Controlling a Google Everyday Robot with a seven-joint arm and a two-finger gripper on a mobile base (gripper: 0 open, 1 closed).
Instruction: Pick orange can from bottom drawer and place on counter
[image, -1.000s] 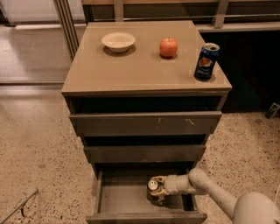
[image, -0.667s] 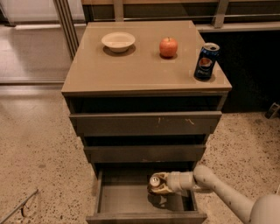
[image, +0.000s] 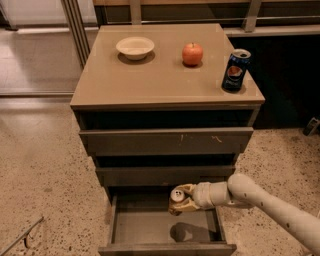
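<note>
The orange can (image: 176, 200), with its silver top showing, is held in my gripper (image: 183, 199), which is shut around it. The can hangs upright above the floor of the open bottom drawer (image: 150, 231), clear of it, with its shadow below. My white arm comes in from the lower right. The tan counter (image: 145, 75) tops the cabinet, well above the can.
On the counter stand a white bowl (image: 135, 47), a red apple (image: 192, 53) and a dark blue Pepsi can (image: 235, 70) at the right edge. The two upper drawers (image: 165, 142) are shut just above the gripper. Speckled floor lies around the cabinet.
The gripper has lifted the orange can up out of the bottom drawer, and it now hangs higher, near the middle drawer's front.
</note>
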